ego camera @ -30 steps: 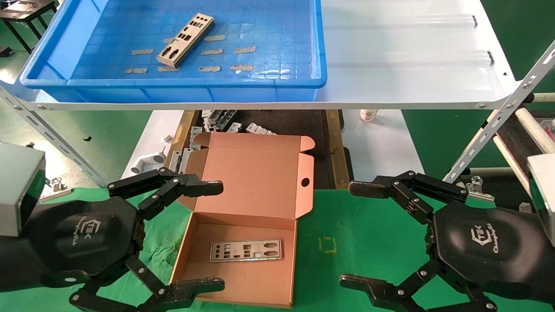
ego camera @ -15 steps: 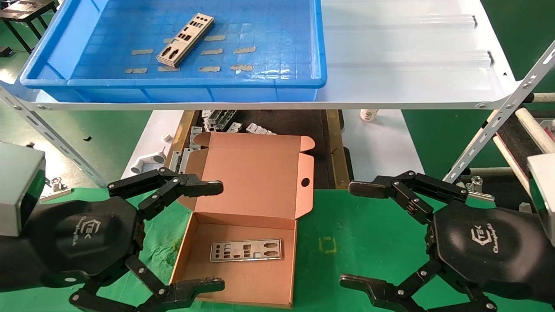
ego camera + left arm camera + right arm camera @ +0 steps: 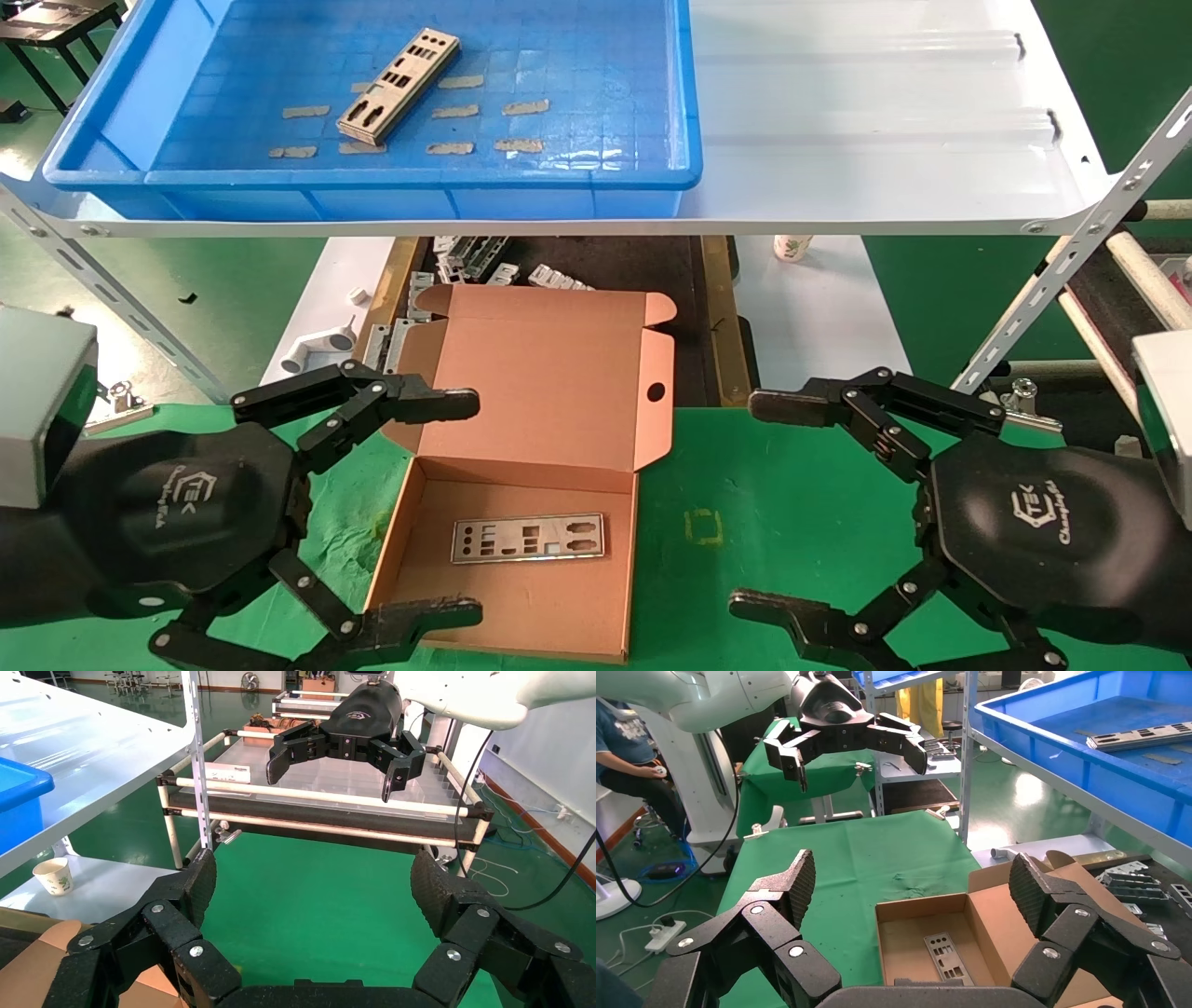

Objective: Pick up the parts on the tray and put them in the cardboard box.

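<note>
A stack of parts lies on the floor of the tray (image 3: 372, 177), slanted, among tan tape scraps, up on the white shelf (image 3: 885, 112); another part (image 3: 528, 538) already rests flat inside the open cardboard box (image 3: 521, 596) on the green cloth. You'll see nothing has changed over the last second: plates, box and both arms sit exactly where they were, so by my reading the job stands partly done with no reach begun. The tray stack is well apart from both pincers, far forward and above them. Your left gripper (image 3: 447, 508) hangs spread wide over the box's left edge, holding nothing; your right gripper (image 3: 773, 508) hangs equally wide and empty just beside the box's right side.
</note>
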Robot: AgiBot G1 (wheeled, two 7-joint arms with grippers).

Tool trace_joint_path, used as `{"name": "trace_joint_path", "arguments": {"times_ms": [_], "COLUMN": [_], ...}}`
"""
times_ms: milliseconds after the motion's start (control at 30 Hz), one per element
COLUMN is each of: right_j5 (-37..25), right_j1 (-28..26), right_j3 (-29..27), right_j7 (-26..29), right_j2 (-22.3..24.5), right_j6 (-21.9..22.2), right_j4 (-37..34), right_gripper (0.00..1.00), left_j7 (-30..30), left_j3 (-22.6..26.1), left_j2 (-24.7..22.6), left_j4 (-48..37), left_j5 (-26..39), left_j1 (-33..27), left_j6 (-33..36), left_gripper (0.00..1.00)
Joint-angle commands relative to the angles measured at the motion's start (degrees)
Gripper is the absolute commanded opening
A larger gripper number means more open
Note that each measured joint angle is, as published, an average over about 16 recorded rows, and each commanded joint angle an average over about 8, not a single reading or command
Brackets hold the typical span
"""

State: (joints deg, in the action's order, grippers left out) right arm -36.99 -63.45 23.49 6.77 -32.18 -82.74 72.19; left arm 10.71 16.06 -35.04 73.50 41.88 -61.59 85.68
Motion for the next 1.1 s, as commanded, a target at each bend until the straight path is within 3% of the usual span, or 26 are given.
{"name": "trace_joint_path", "arguments": {"times_ms": [33,1100], "right_j5": [0.0,0.0], "right_j1": [0.0,0.0], "right_j3": [0.0,0.0], "right_j7": [0.0,0.0], "right_j2": [0.0,0.0], "right_j6": [0.0,0.0], "right_j4": [0.0,0.0], "right_gripper": [1.0,1.0], "left_j7": [0.0,0.0], "left_j3": [0.0,0.0], "left_j2": [0.0,0.0], "left_j4": [0.0,0.0], "left_j5": [0.0,0.0], "left_j1": [0.0,0.0], "left_j6": [0.0,0.0], "left_gripper": [1.0,1.0]}}
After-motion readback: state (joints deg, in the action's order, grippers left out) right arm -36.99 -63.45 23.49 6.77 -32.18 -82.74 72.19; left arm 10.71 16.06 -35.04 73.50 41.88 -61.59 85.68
